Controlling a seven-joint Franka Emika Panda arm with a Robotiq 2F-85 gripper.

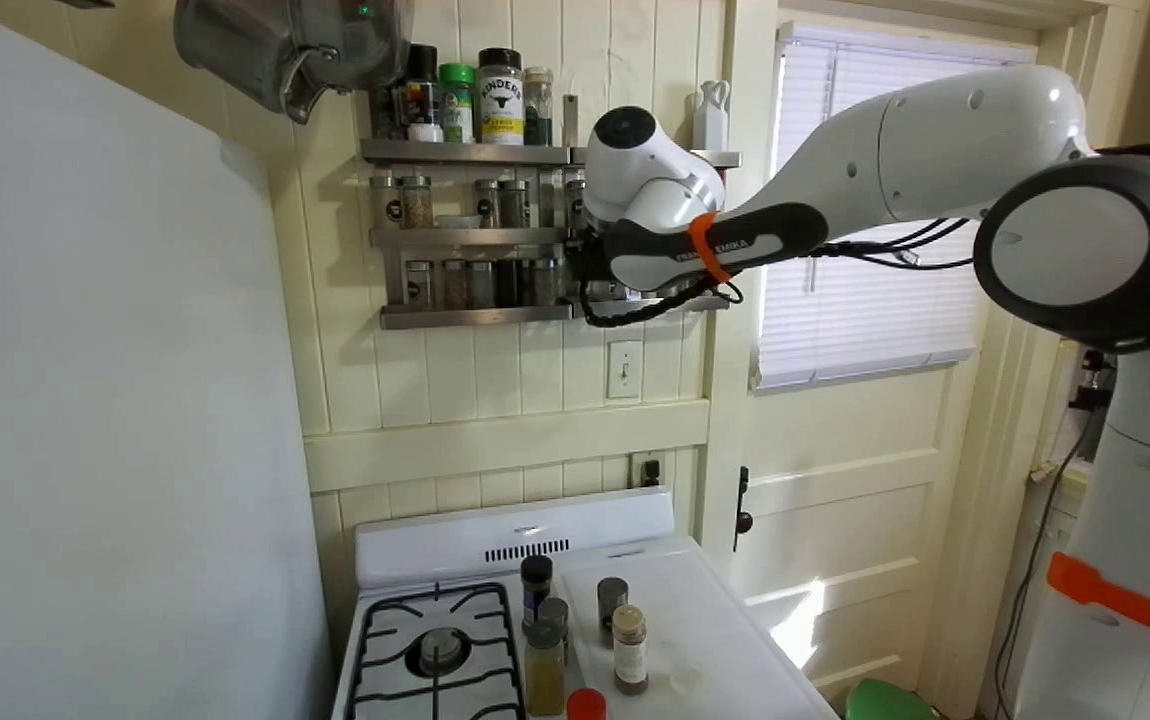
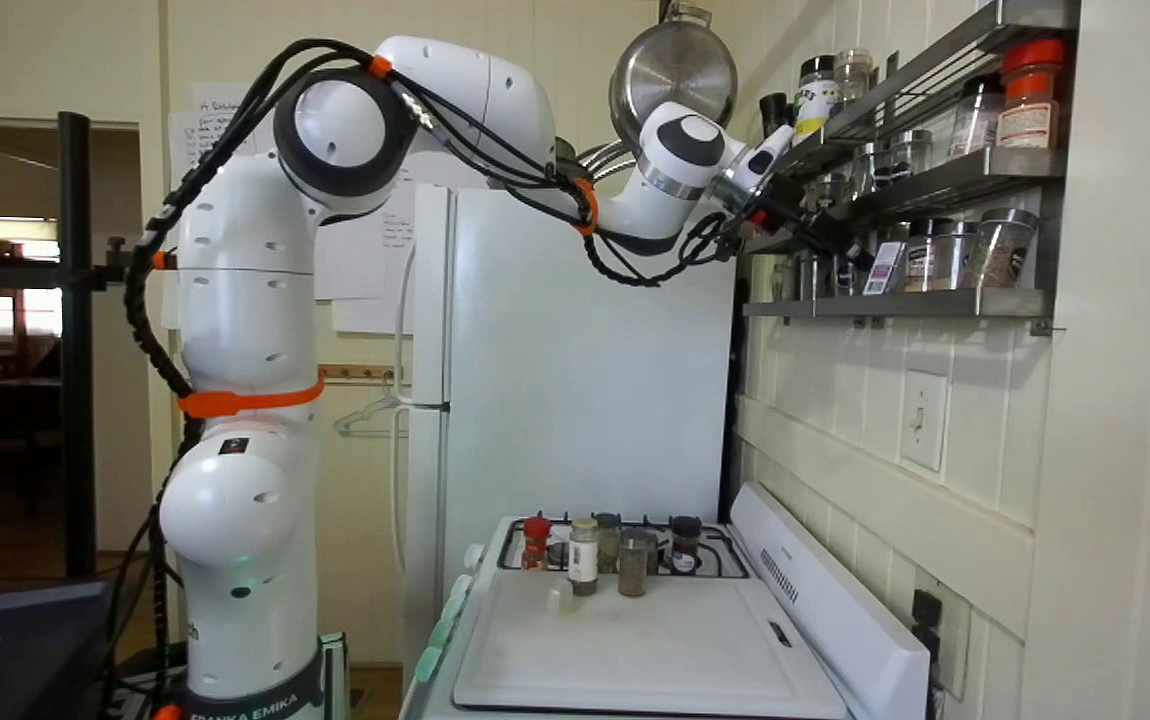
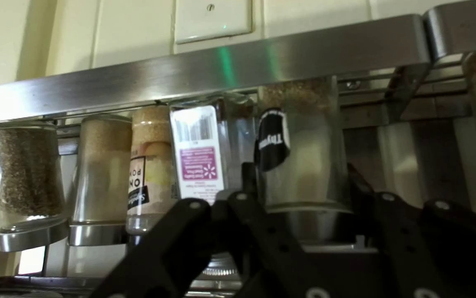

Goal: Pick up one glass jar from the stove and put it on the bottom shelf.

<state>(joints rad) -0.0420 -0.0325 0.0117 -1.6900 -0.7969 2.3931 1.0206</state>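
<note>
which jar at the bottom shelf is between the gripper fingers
The clear jar whose black label, upside down in the wrist view, begins "Thym". The gripper straddles it alone; the other jars stand outside the fingers.

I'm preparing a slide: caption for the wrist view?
Upside-down view: the hand around a glass jar at the bottom shelf.

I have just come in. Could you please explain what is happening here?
A robot arm has a glass jar at the bottom shelf, between the fingers of its end effector; the job seems to be leaving it there. The jar's base is hidden behind the front rail, so I cannot tell whether it rests there, or whether the fingers grip it. Other jars stand on the stove.
</note>
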